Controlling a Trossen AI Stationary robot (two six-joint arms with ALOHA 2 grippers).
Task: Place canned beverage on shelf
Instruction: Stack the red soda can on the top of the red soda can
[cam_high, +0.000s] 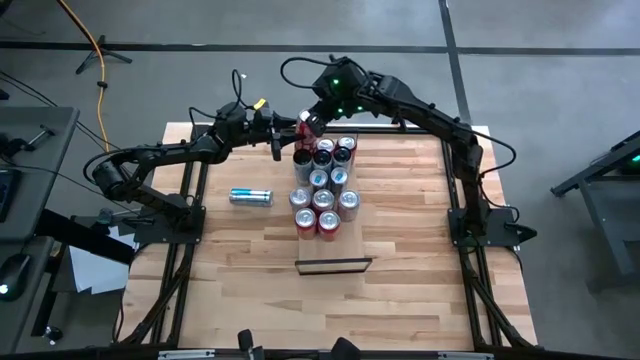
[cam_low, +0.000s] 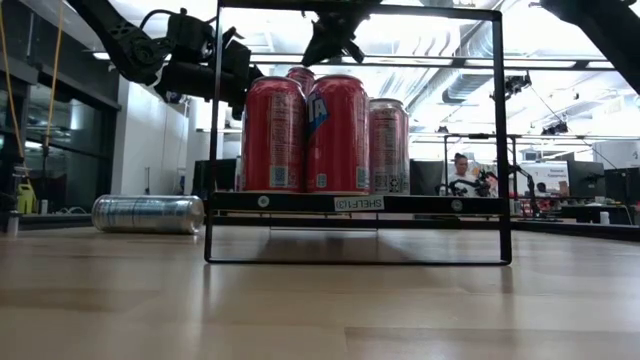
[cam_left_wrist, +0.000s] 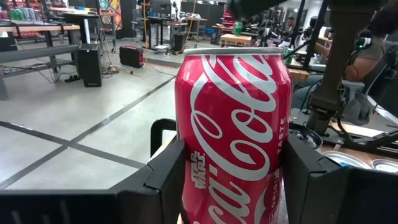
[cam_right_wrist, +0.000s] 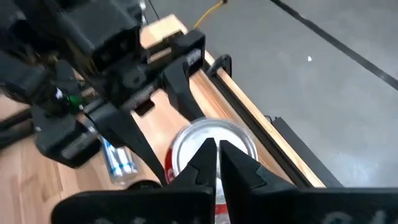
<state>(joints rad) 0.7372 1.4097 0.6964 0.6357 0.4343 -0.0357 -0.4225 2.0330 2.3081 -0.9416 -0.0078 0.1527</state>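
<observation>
A red Coca-Cola can stands upright between the fingers of my left gripper, at the far end of the rows of cans that fill the shelf. In the high view the red can shows in line with the left column of those rows. My right gripper is shut and slants down over the can's silver top. The can's bottom is hidden. My left gripper pinches the red can's side wall between its two fingers, low on the can. The fingers come in level from the table's left. The can is upright; whether its base rests on the shelf does not show. My right gripper has its shut fingertips over the can's top; whether they touch it I cannot tell.
A silver can lies on its side on the table left of the shelf. The shelf's black frame rises around the cans. The butcher-block tabletop stretches to the right and the near side. A person sits in the room behind.
</observation>
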